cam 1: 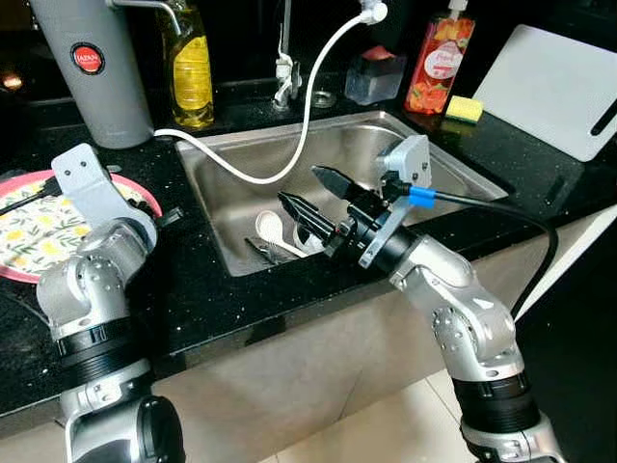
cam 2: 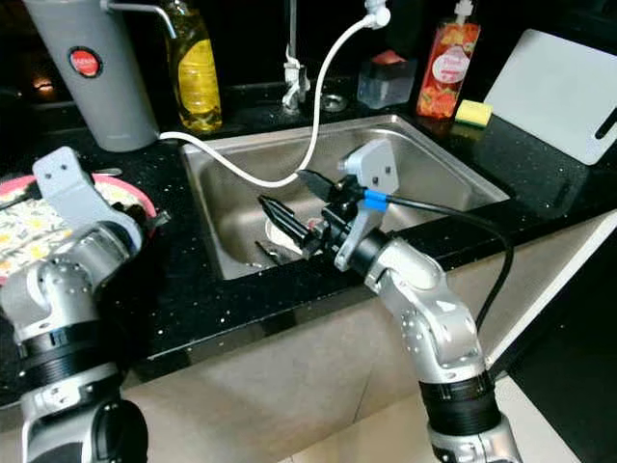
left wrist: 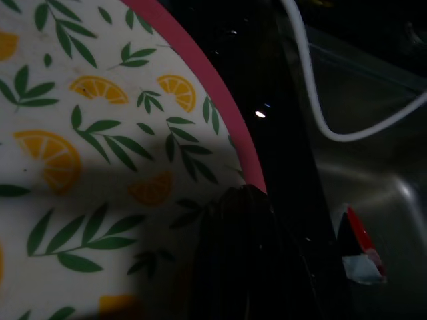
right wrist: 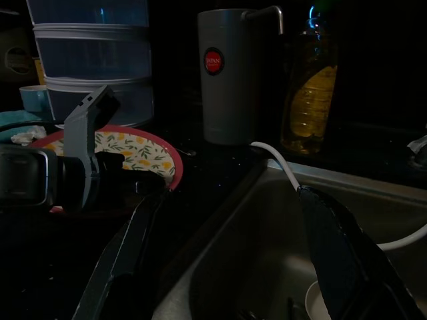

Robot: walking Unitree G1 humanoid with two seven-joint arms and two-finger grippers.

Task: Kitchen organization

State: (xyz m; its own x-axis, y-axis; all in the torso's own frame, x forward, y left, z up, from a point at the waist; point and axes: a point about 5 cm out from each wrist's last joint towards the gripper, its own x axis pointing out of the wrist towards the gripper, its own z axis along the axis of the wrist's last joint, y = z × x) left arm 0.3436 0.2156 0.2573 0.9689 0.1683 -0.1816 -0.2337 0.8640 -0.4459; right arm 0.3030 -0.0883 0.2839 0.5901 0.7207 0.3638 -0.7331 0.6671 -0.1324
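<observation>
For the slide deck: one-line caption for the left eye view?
Right gripper open above the steel sink holding a white spoon; left gripper at the lemon-print plate.

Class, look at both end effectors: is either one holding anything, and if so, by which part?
Only the plate is held, by its rim. The right end effector hangs open over the sink, its fingers empty. The left end effector sits at the plate rim; its fingers grip it.
</observation>
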